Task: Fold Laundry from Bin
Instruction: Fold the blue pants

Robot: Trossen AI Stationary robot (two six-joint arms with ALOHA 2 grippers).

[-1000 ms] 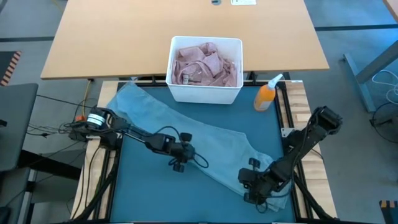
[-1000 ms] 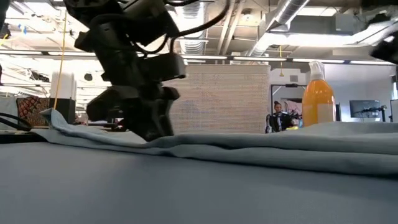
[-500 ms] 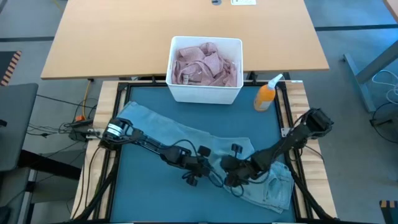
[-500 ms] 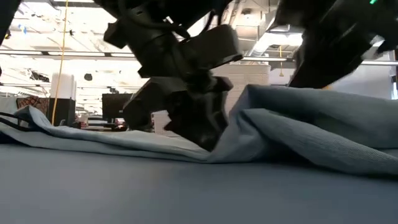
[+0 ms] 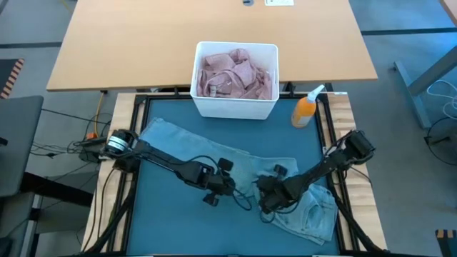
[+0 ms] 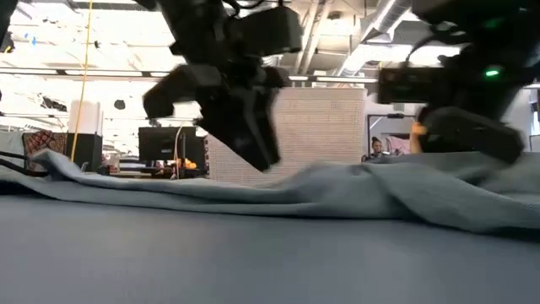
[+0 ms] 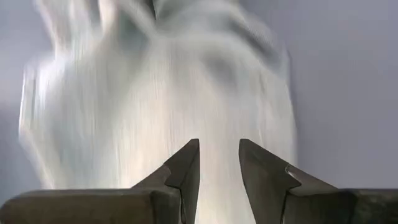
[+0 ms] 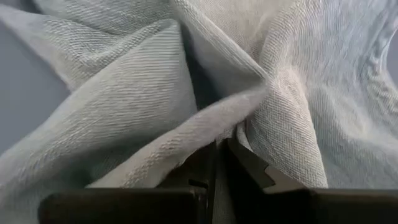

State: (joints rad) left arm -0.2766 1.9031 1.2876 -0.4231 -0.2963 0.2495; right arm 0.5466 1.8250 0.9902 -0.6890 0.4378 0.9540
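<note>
**Right jaws pinched on denim, left jaws parted above it**

Pinched nearly together on a raised ridge of the light blue jeans [image 8: 186, 112]: right gripper [image 8: 222, 163], with cloth bunched up between and around the fingertips. Parted by a narrow gap, nothing visibly between them: left gripper [image 7: 219, 163], fingers [image 7: 186, 171] pointing at pale denim below.

Seen from above, left gripper [image 5: 216, 187] near the middle of the teal mat [image 5: 164, 221], at the near edge of the jeans [image 5: 178, 139]; right gripper [image 5: 270, 193] just to its right, on the crumpled part of the garment. Stretched diagonally across the mat, from the far left corner toward the near right, rumpled and heaped near the right gripper, flatter toward the far left.

Standing past the mat's far edge, at the centre: white bin [image 5: 235, 107], holding a loose pile of dusty pink cloth [image 5: 235, 73]. Upright to the right of the bin: orange spray bottle [image 5: 306, 108], apart from it.

From table height, jeans [image 6: 354, 190] lying as a low wrinkled ridge across the mat, left gripper [image 6: 240, 110] raised above the cloth, right gripper [image 6: 460, 127] down at the denim on the right.
</note>
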